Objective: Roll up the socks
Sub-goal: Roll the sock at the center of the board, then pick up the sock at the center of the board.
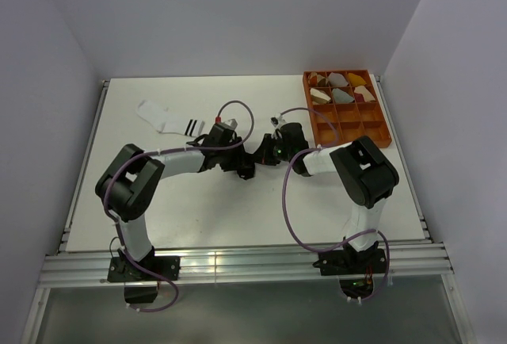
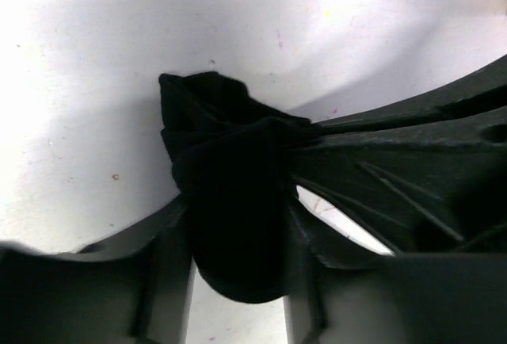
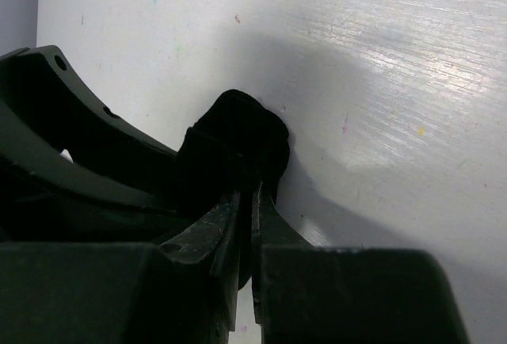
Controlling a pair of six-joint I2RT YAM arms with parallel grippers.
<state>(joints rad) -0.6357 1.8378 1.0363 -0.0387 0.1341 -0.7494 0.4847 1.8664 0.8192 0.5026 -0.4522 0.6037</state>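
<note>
Black sock [image 2: 230, 201] sits bunched mid-surface [image 1: 238, 217], wedged in L tool [image 2: 238, 257], jaws approx. half-wide. R tool [image 3: 249, 201] is nipped near-shut on its edge fold. White sock [image 1: 166, 118] lies flat, far left. Fabric looks light & limp, so we'd grip thru the whole wad.

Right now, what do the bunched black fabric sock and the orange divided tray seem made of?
The black sock: soft matte cloth, likely knit; it folds and bulges loosely. The orange tray: probably rigid plastic, smooth; thin straight dividers, uniform colour.
</note>
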